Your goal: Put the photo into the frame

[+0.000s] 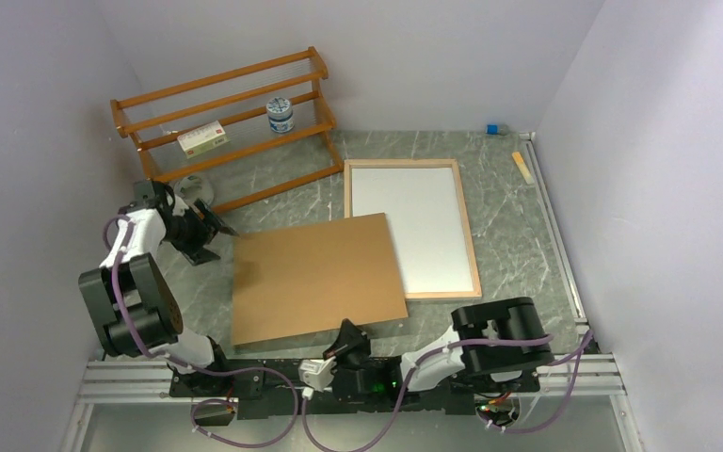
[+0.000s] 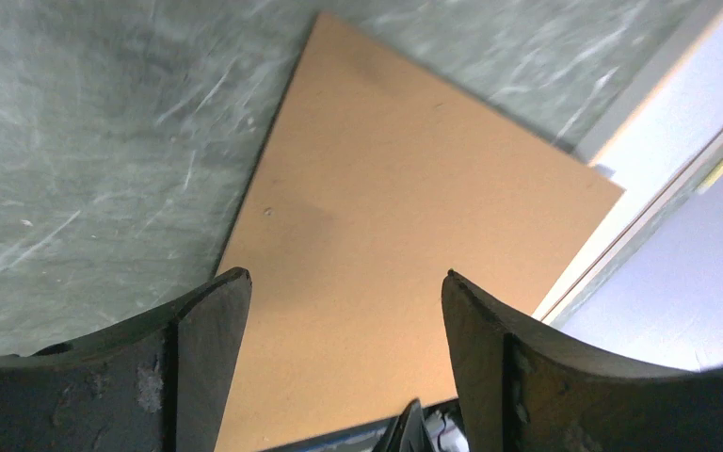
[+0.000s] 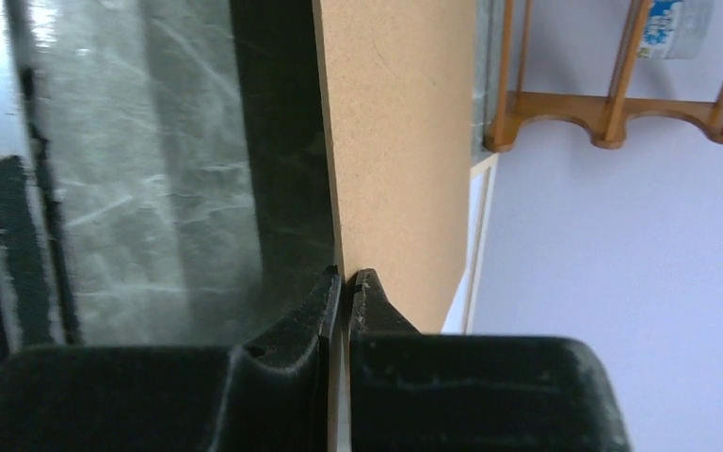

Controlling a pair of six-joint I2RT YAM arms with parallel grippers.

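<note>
Table [image 1: 527, 235] with the brown board [image 1: 315, 278] held up off it by the near edge, our landmark. The frame [image 1: 472, 250] lies just right of the board, pale rim up and interior white, and the board's far right corner overlaps its left rim. The rack [image 1: 235, 77] stands beyond the board's far left. We see no picture side of a photo in any view; where the photo is we cannot tell.

The right gripper [image 1: 346, 337] is at the board's near edge, its jaws clamped together on that thin edge, as the right wrist view confirms. The left gripper [image 2: 344, 282] hovers off the board's left side with its jaws wide apart and holding nothing.

We judge the step in hand to be putting the photo into the frame. The pinch is shallow, so we would raise the near edge slowly and draw the board over the frame without scraping the pane. The left gripper can take the left edge if the sheet sags or twists
</note>
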